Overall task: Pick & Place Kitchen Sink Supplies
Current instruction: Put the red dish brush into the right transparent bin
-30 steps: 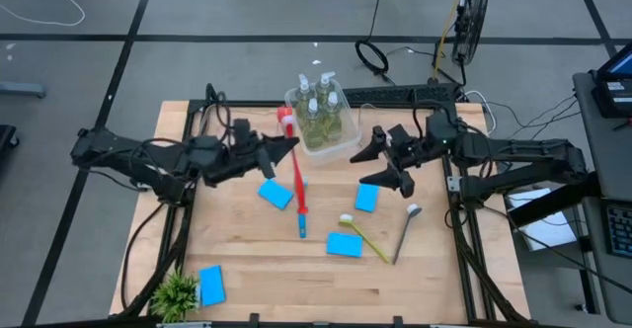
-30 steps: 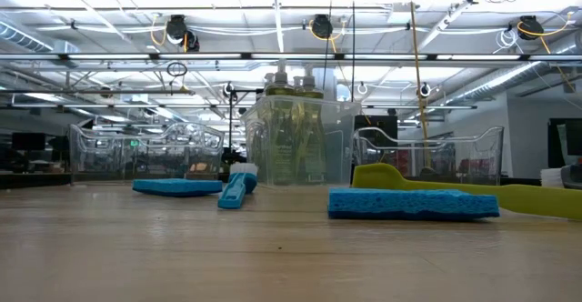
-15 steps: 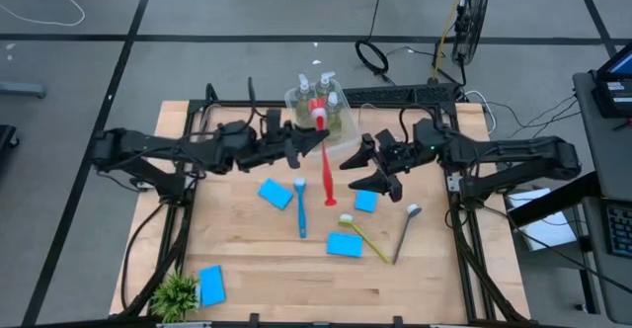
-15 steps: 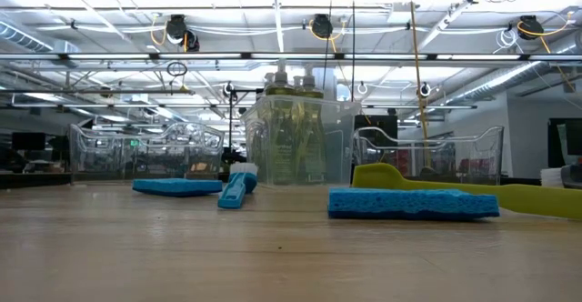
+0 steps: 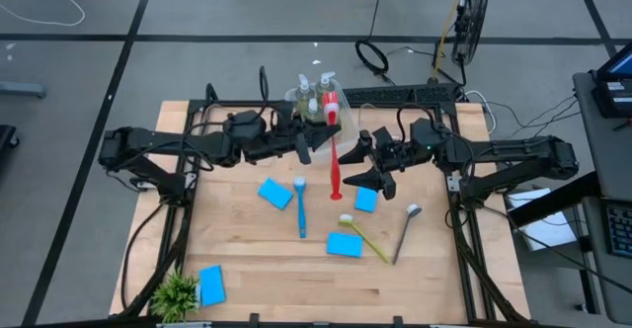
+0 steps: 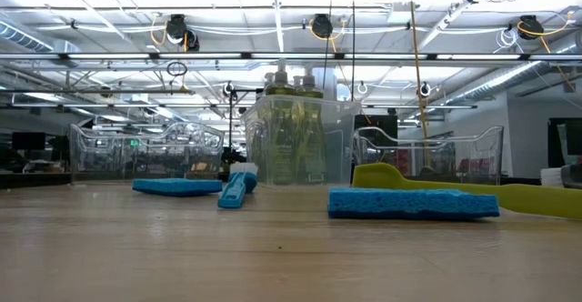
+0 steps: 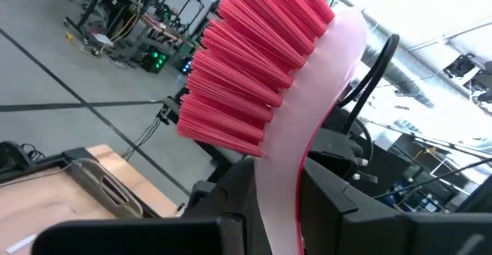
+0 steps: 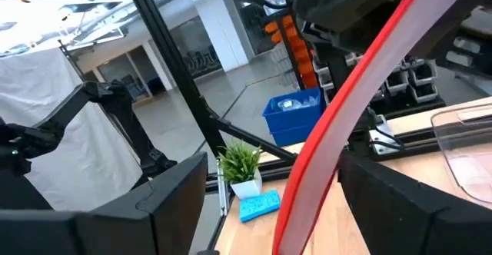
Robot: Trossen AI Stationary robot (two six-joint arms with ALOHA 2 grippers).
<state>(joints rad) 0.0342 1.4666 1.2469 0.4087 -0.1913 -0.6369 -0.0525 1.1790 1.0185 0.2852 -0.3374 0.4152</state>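
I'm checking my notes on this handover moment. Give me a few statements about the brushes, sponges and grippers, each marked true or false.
1. The left gripper is shut on the red brush. True.
2. The right gripper is closed on the red brush. False: its fingers are spread on either side of the handle, not yet gripping.
3. The blue brush lies on the table. True.
4. All four blue sponges sit in the clear bin. False: they lie on the table; the bin holds soap bottles.
5. The potted plant stands at a table corner beside a blue sponge. True.
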